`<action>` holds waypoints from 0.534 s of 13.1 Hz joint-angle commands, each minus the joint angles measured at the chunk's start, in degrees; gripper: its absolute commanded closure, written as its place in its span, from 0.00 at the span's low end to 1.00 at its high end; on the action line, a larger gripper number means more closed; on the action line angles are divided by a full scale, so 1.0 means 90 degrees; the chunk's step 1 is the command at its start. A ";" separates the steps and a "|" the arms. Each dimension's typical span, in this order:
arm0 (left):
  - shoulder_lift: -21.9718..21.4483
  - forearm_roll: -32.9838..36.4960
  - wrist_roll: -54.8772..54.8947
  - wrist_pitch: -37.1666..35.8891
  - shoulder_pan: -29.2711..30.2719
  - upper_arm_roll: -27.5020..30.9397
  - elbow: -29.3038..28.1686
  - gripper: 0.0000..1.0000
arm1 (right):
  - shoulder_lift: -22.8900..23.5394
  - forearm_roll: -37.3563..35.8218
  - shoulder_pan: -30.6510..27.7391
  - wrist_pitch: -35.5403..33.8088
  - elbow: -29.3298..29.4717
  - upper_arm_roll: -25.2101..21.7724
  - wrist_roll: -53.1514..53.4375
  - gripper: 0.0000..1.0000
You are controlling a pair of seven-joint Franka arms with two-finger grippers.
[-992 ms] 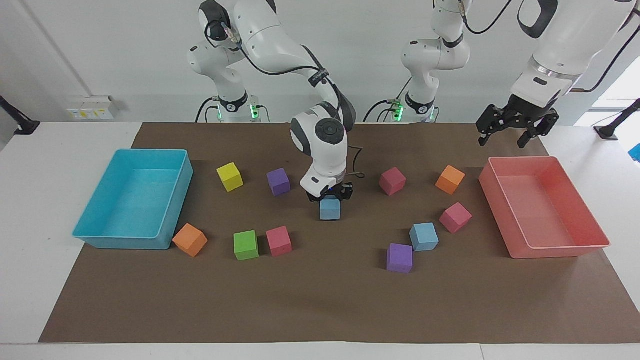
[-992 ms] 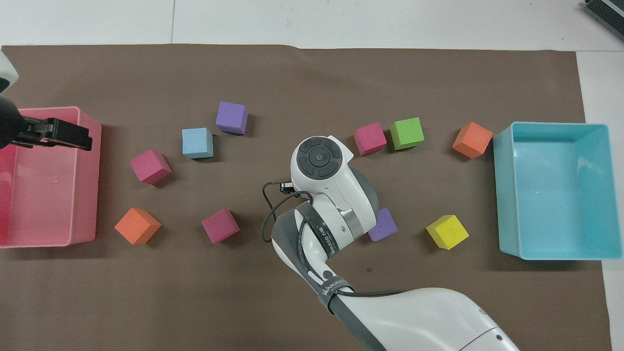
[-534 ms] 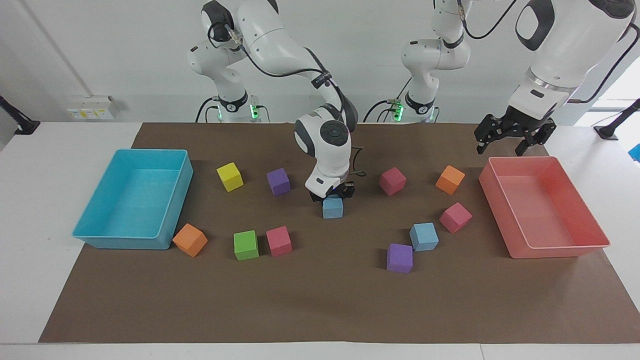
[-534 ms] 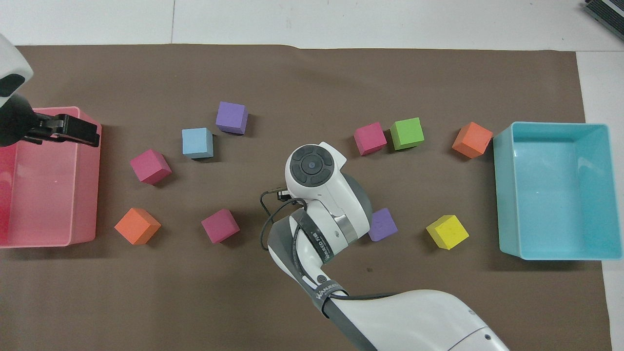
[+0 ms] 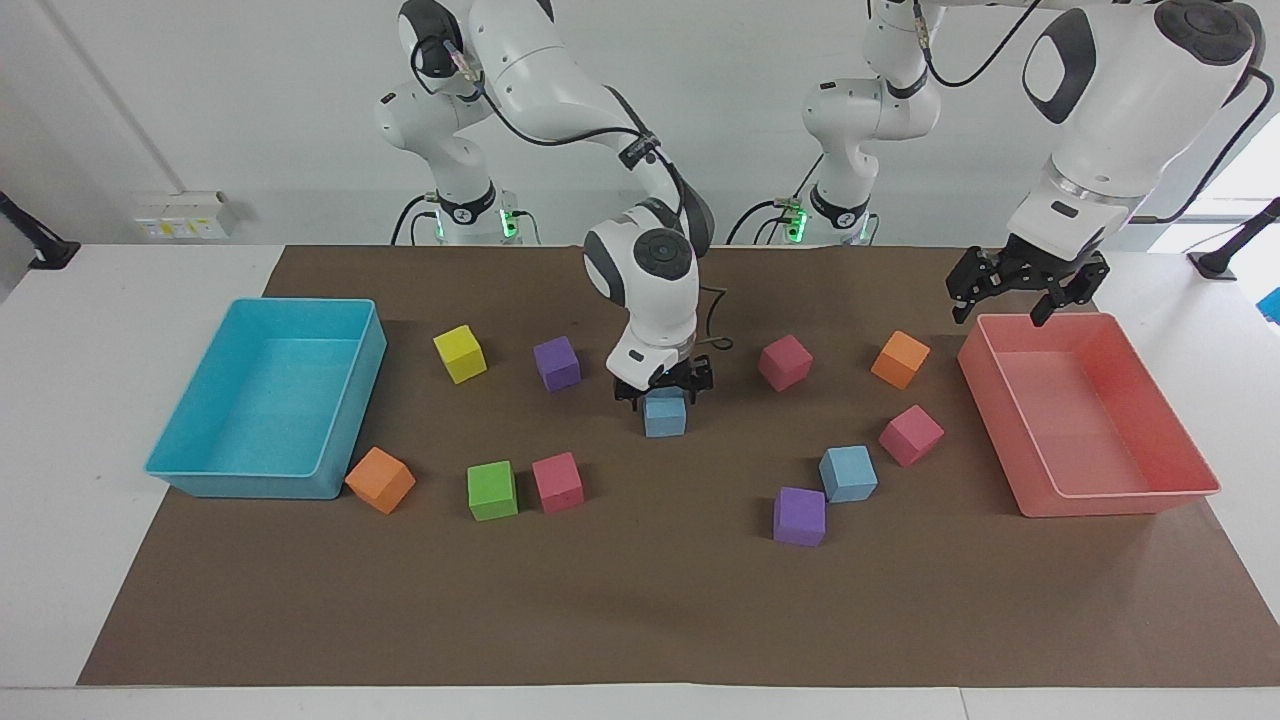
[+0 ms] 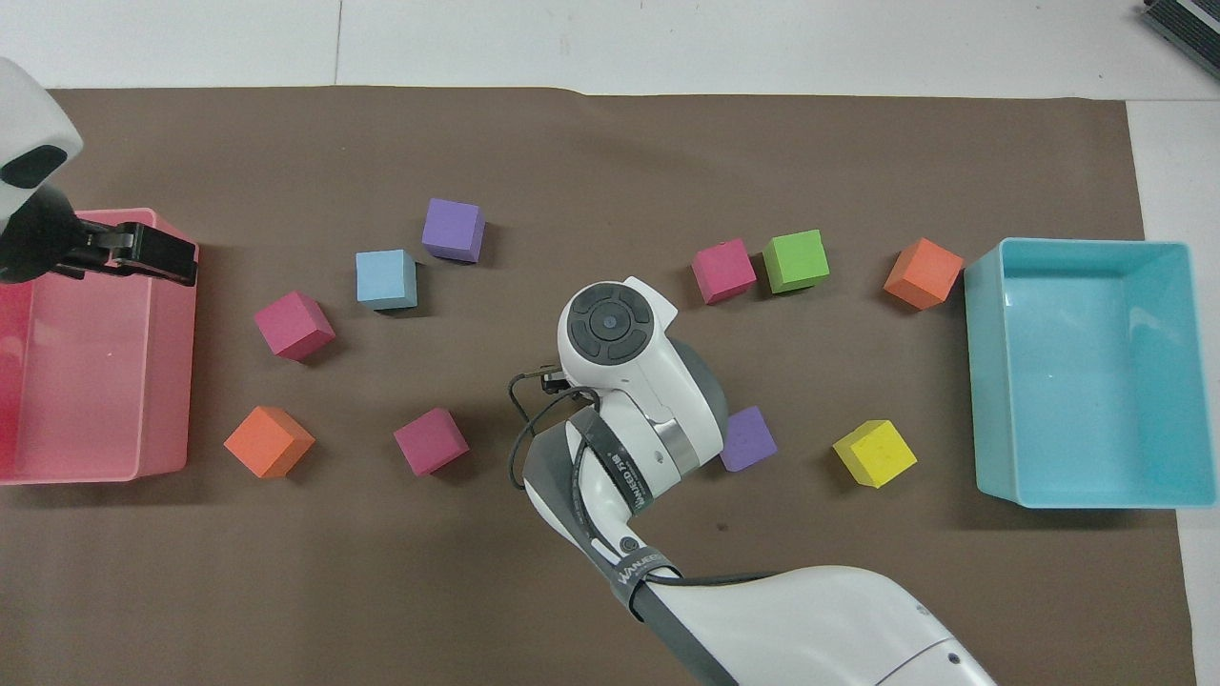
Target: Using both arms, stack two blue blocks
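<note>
One blue block (image 5: pixel 665 416) sits on the brown mat at the middle of the table. My right gripper (image 5: pixel 664 388) is straight above it, open, with a finger on each side of the block's top. In the overhead view the right arm's wrist (image 6: pixel 620 333) hides both this block and the gripper. The other blue block (image 5: pixel 848 473) (image 6: pixel 386 279) lies farther from the robots, toward the left arm's end, beside a purple cube (image 5: pixel 800 516). My left gripper (image 5: pixel 1020 290) (image 6: pixel 143 252) hangs open and empty high above the table near the pink tray.
A pink tray (image 5: pixel 1100 503) stands at the left arm's end and a turquoise tray (image 5: pixel 250 486) at the right arm's end. Several pink, orange, green, yellow and purple cubes are scattered on the mat around the blue blocks.
The right gripper's fingers have spread apart from the blue block, which stays on the mat. The left gripper has sunk a little.
</note>
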 commanded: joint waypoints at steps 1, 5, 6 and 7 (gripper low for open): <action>0.0172 0.0120 -0.0003 0.0418 0.0015 -0.0041 0.0100 0.00 | -0.0504 0.0079 -0.0072 0.0006 -0.0160 0.0001 0.0152 0.00; 0.0445 0.0401 -0.0042 0.0839 -0.0307 -0.0041 0.0032 0.00 | -0.1422 0.0195 -0.0549 -0.0686 -0.0209 0.0021 0.0114 0.00; 0.0494 0.0413 -0.0187 0.0976 -0.0365 -0.0041 -0.0026 0.00 | -0.1540 0.0670 -0.0647 -0.0765 -0.0238 0.0021 0.0046 0.00; 0.0688 0.0403 -0.0624 0.1190 -0.0404 -0.0041 -0.0133 0.00 | -0.1570 0.1139 -0.0793 -0.0766 -0.0258 0.0011 -0.0206 0.00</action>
